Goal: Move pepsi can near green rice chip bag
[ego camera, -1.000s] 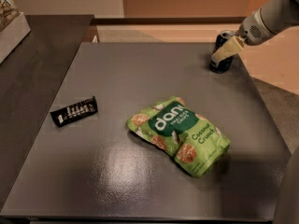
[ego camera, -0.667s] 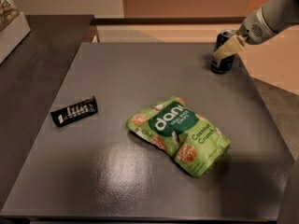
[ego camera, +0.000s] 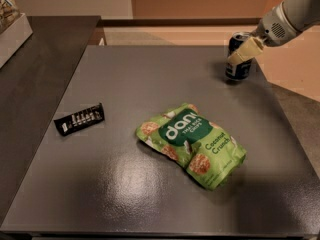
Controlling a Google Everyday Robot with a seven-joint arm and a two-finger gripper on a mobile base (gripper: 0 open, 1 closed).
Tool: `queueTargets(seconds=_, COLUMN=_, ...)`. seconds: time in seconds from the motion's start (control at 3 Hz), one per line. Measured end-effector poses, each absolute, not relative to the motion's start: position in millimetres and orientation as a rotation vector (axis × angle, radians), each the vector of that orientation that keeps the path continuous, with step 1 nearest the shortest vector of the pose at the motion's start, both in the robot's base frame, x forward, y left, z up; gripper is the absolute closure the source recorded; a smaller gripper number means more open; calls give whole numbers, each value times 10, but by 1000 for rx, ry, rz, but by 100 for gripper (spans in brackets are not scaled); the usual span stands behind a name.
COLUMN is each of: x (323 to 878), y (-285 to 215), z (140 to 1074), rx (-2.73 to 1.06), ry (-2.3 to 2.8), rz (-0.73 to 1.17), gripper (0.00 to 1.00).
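Change: Since a second ago you have shifted almost nothing. The pepsi can [ego camera: 238, 70] has been lifted slightly off its spot, and the gripper [ego camera: 244, 50] is still at it.
Pepsi can: It is upright just above the table [ego camera: 125, 84], beyond the green rice chip bag [ego camera: 192, 144] and off to the bag's right, well apart from it.
Gripper: It is also beyond and right of the bag. It reaches in from the far right, and its pale tip lies slantwise across the can's upper front.
Grip: You cannot tell whether it is closed on the can or only resting against it. The far side of the can is hidden.
Key relation: The can sits directly at the gripper with its long axis vertical. The bag lies toward the camera and to the left of both.
Next move: Judging by this, you carry the can along that diagonal toward the bag's far edge.
Other: A black wrapped bar [ego camera: 80, 119] lies flat, well left of the bag and out of the way.
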State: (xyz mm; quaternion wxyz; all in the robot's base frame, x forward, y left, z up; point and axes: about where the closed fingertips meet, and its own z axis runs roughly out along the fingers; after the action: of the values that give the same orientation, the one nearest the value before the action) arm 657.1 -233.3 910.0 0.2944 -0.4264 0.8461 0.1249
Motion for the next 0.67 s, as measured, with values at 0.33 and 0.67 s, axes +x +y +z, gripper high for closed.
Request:
queueTargets(seconds=0.33, x=6210, y=-2171, z=9162, rx=-1210, ry=2237, rz=375, gripper=100)
queueTargets(seconds=0.67, x=5820, y=-1998, z=9180, rx=-1274, ry=2201, rz=421, gripper=100)
